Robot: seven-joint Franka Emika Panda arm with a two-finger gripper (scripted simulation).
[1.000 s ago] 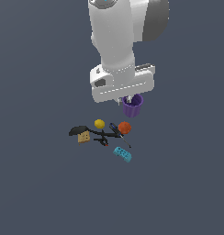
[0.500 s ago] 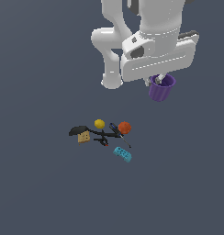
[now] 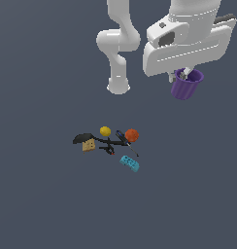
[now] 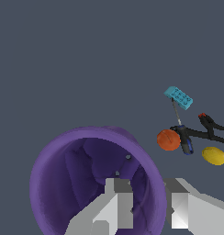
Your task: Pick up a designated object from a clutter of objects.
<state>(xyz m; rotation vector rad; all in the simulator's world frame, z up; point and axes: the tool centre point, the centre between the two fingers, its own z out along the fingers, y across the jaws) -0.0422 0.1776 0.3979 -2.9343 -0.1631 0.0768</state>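
Note:
The purple cup [image 3: 186, 86] hangs from my gripper [image 3: 184, 74], high above the floor at the exterior view's right. My gripper is shut on its rim, one finger inside and one outside. In the wrist view the cup [image 4: 81, 179] fills the near field with its hollow inside showing, and my gripper [image 4: 148, 202] pinches its wall. The clutter lies far below: a yellow ball [image 3: 105, 131], an orange ball [image 3: 131, 135], a tan holed block [image 3: 89, 145], a cyan studded brick [image 3: 129, 163] and thin black tools [image 3: 112, 143].
The arm's white base [image 3: 118, 86] stands behind the clutter. In the wrist view the cyan brick [image 4: 178, 97], orange ball [image 4: 168, 140], yellow ball [image 4: 213, 155] and black tools [image 4: 203, 131] lie together on the dark grey floor [image 4: 86, 55].
My gripper has risen and moved to the exterior view's right, carrying the purple cup away from the clutter. The other items have not moved.

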